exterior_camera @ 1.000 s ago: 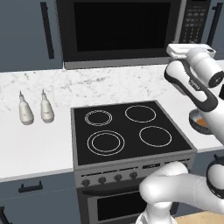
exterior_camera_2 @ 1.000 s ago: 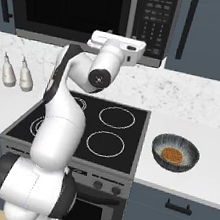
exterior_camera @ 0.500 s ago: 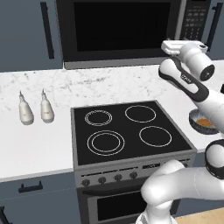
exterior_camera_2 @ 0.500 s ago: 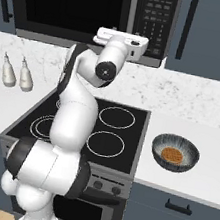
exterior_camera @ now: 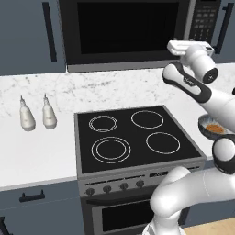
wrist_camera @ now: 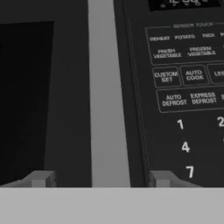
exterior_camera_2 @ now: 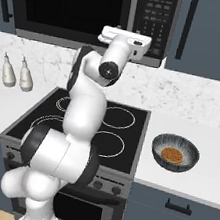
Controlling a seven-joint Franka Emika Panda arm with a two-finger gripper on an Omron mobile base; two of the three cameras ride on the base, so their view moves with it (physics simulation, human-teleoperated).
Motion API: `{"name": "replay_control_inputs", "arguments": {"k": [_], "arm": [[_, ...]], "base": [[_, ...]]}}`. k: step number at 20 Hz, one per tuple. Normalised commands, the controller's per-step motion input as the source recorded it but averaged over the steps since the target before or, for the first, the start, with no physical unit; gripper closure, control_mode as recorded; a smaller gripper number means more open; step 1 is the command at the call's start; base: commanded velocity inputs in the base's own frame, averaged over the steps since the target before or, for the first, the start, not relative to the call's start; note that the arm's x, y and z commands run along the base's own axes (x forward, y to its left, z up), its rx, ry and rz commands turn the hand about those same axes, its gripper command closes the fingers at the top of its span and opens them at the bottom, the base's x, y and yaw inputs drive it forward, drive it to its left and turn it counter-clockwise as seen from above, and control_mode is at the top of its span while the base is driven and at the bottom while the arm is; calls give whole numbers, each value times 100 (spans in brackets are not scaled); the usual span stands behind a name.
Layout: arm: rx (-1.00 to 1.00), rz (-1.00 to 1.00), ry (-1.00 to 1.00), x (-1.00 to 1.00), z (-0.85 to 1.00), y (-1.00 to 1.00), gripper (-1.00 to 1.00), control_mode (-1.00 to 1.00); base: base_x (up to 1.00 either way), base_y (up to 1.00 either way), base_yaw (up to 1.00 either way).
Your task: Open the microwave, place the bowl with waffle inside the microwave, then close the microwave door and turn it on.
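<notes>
Your gripper (wrist_camera: pixel 99 178) sits right at the shut microwave (exterior_camera: pixel 124 32), jaws parted and holding nothing.

Taking the microwave as your landmark: it's a wide dark box, its microwave door (wrist_camera: pixel 52 92) a glossy black window edged by a smooth grey vertical strip, which your two finger tips straddle, with the flat black keypad (wrist_camera: pixel 186 87) just beside it. Below it lies the smooth black stove (exterior_camera: pixel 133 137) with white burner rings. Below and right on the plain white counter rests the ribbed grey-blue bowl (exterior_camera_2: pixel 175 152) holding the gridded golden waffle (exterior_camera_2: pixel 172 155). Below left stand two pale shakers (exterior_camera: pixel 36 114).
</notes>
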Motion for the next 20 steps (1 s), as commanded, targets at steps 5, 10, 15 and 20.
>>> {"name": "replay_control_inputs", "arguments": {"k": [5,10,15,20], "arm": [[0,1,0,24,0,0,100,-100],[0,3,0,-4,1,0,100,-100],[0,1,0,-60,5,1,100,-100],[0,9,0,-95,15,0,100,-100]], "base": [[0,0,0],[0,0,0],[0,0,0],[0,0,0]]}}
